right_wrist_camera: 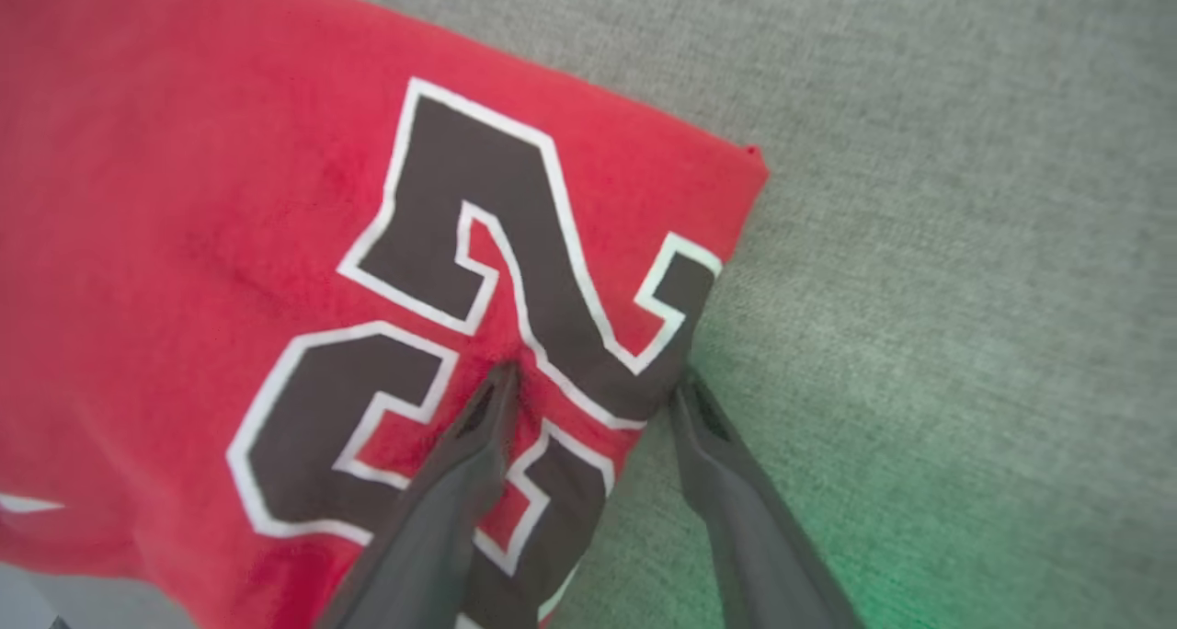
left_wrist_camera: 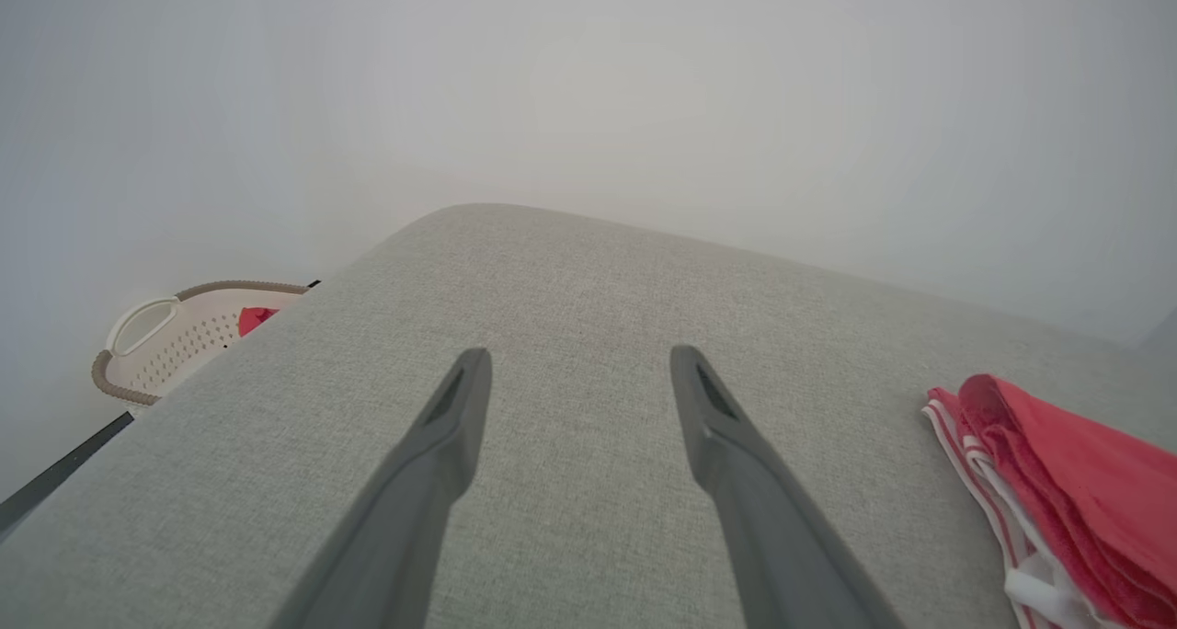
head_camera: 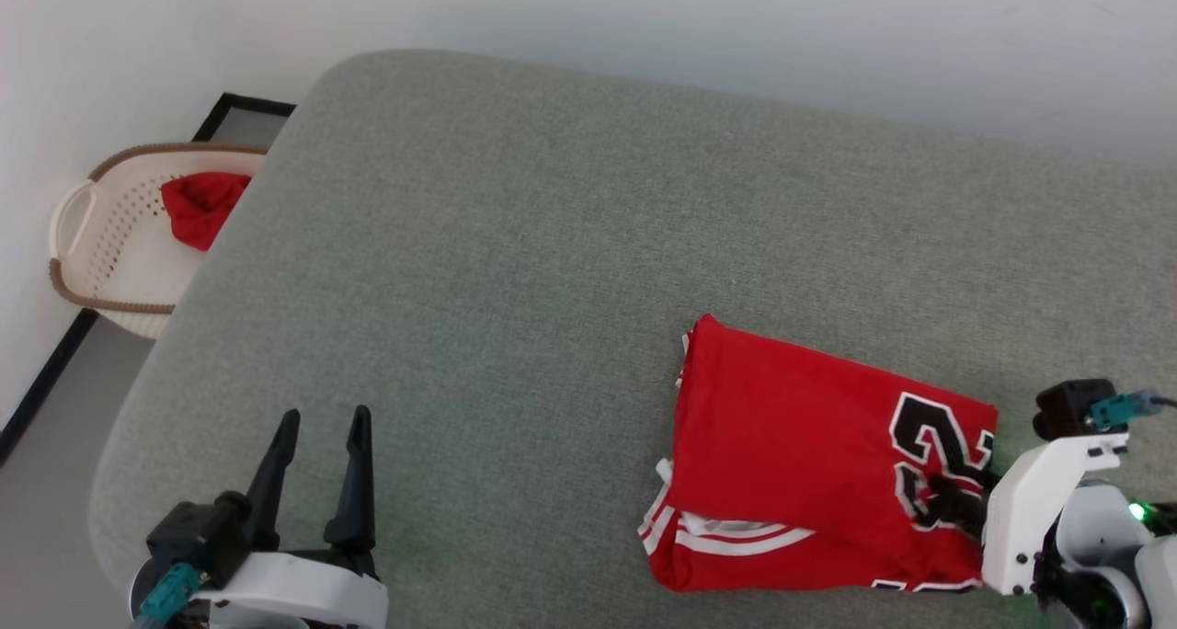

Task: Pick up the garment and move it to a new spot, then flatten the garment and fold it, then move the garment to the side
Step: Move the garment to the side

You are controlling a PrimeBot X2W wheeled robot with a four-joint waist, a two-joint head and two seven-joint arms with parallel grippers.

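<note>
Basket (head_camera: pixel 129 257) with scrap (head_camera: pixel 200 208), far from garment (head_camera: pixel 791 445)

A grey fabric-covered surface (head_camera: pixel 515 270) with rounded corners is shown, and a folded red garment (head_camera: pixel 791 454) with black white-outlined numerals is laid flat on its near right part.

Head view looks down over the cushion (head_camera: pixel 515 243); left wrist looks low along it; right wrist sits close above the jersey (right_wrist_camera: pixel 184 197), seen in all.
</note>
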